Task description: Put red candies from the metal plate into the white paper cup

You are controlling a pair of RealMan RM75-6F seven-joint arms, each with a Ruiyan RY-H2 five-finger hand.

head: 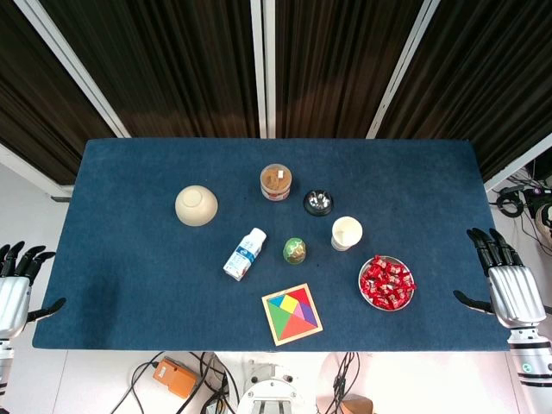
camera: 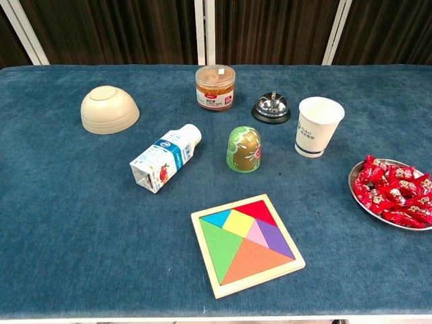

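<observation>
table: we see a blue cloth top (head: 129,259) before dark curtains.
candies: red candies (head: 387,283) heaped on the metal plate (head: 366,294), just beside the white paper cup (head: 346,233).
hands: our left hand (head: 15,285) and right hand (head: 509,280) flank the table, fingers spread, holding nothing.

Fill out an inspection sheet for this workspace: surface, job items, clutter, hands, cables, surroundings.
Surface: blue cloth-covered table, flat, no spills seen.
Job's things: metal plate near the right front, heaped with red candies; white paper cup upright just behind it, apart from the plate.
Clutter: upturned bowl, lidded snack jar, call bell, milk carton lying on its side, green painted egg, tangram puzzle.
Hands: left hand and right hand both off the table's side edges, fingers apart, holding nothing.
Cables: loose cables on the floor in front and at the right.
Surroundings: dark curtains behind the table.
</observation>
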